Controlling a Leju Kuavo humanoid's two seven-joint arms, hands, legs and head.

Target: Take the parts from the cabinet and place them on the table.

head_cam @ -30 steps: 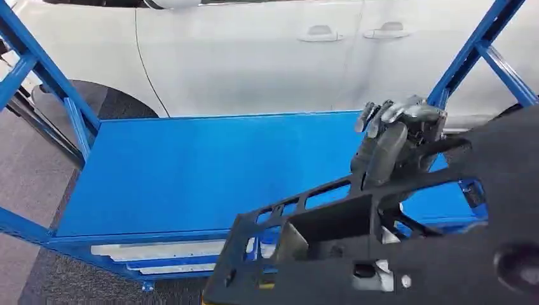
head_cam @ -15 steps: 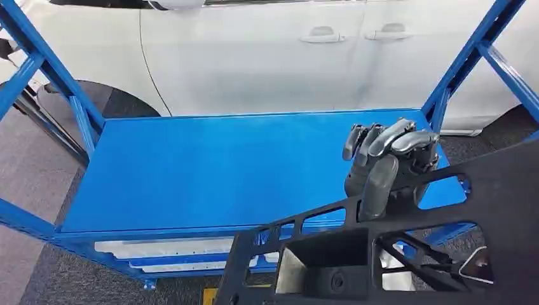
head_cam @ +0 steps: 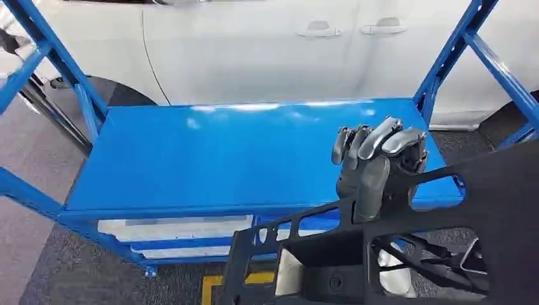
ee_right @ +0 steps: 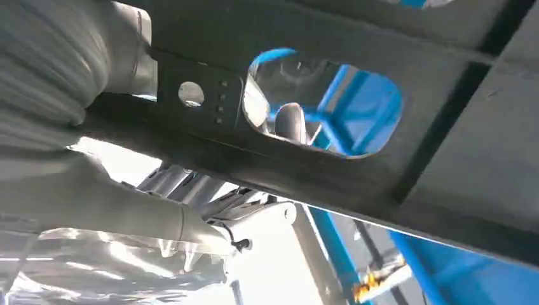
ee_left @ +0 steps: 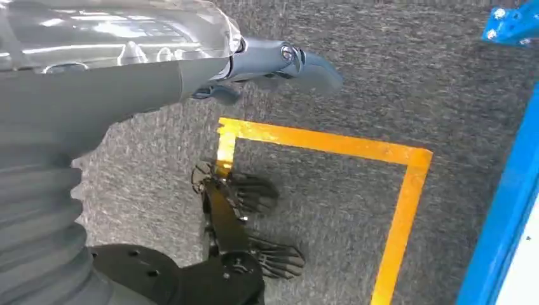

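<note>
Black plastic frame part (head_cam: 407, 254) clamped along its top bar by right hand (head_cam: 375, 168), carried away from blue shelf. Left hand (ee_left: 279, 60) hanging empty, fingers apart.

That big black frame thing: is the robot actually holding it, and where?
Yes. The right hand grips the black plastic part by its upper rail, beside a cut-out. The left hand holds nothing.

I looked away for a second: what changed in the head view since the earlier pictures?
The whole view shifted, so the camera moved. The black part sits lower in the picture, showing more of the blue shelf. The right hand still grips the part. The left hand hangs over the floor.
</note>
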